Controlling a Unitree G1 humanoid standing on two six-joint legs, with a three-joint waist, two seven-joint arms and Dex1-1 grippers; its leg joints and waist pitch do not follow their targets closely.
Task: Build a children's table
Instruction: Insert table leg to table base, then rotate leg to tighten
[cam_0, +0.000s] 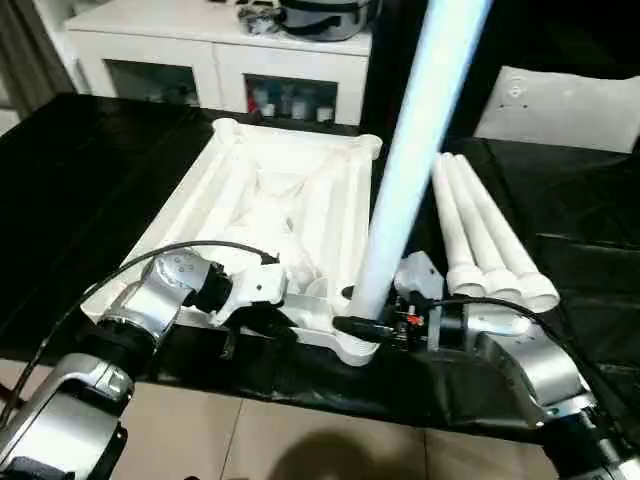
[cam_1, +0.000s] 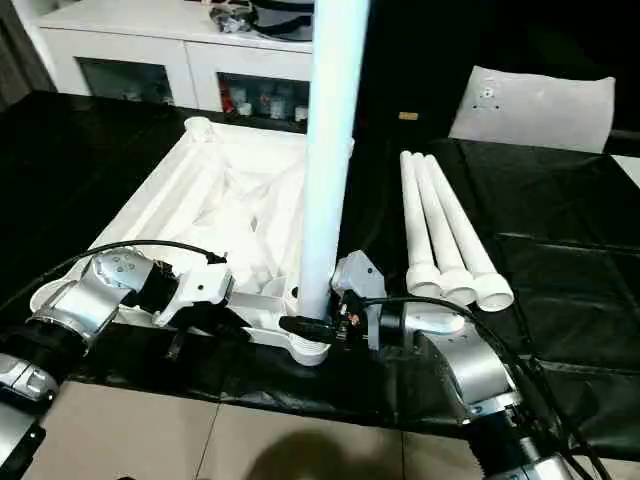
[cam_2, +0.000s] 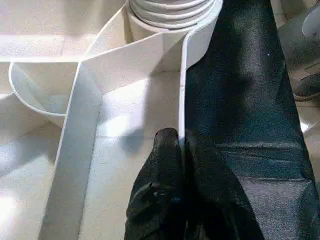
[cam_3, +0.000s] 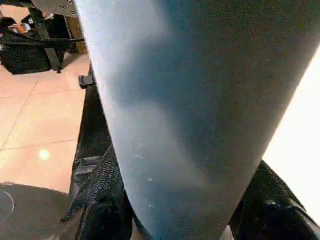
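Observation:
The children's table top (cam_0: 250, 190) lies upside down on the black-covered surface, ribs up. One white leg (cam_0: 405, 160) stands upright in the near right corner socket (cam_0: 357, 348). My right gripper (cam_0: 365, 325) is shut around the base of that leg; its black fingers (cam_3: 100, 200) hug both sides of the tube. My left gripper (cam_0: 255, 318) is shut on the top's thin near rim (cam_2: 182, 100), one finger (cam_2: 165, 150) inside the rim and the other outside. Three more legs (cam_0: 480, 235) lie side by side to the right of the top.
A flat white panel (cam_0: 570, 105) lies at the back right. A white cabinet (cam_0: 220, 50) with a dark pot (cam_0: 320, 15) stands behind the surface. The black sheet's front edge drops to tiled floor (cam_0: 300, 440) just below my grippers.

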